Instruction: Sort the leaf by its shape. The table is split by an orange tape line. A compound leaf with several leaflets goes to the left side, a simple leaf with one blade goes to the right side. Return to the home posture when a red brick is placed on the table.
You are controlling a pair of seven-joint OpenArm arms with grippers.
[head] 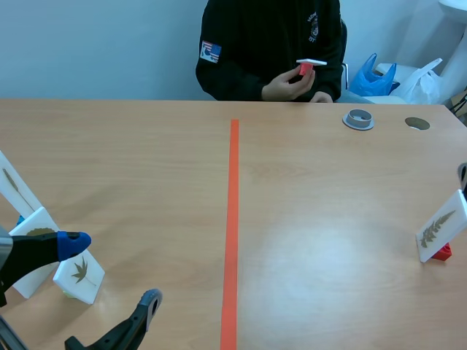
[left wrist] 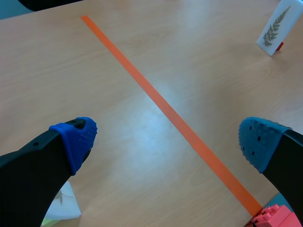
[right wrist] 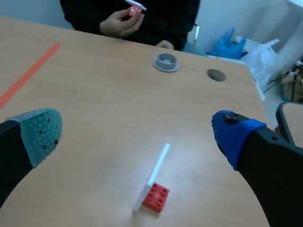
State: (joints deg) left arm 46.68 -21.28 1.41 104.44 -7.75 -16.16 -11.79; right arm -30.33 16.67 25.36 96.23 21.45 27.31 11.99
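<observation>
Three white leaf cards stood at the far left of the table: a tall card bearing a long, thin leaf, a second card partly hidden by the left arm, and a low card printed with a lobed, maple-like leaf. The left gripper hung low among them, its fingers spread wide with nothing between them. One blue pad sat just above the low card, and the other finger pointed toward the orange tape line. In the left wrist view this gripper framed bare wood and the tape, with a card corner showing under one finger.

Across the table, just right of the tape, a person's hand held a small red brick topped by a white card above the far edge. Further right lay a grey ring and a round hole in the tabletop.

On the right side, near the table's right edge, the fern-leaf card leaned on its red base brick, showing a feathery leaf of many leaflets. The right gripper hovered near it, fingers well apart and holding nothing. In the right wrist view the card appeared edge-on, ahead of and between them.
</observation>
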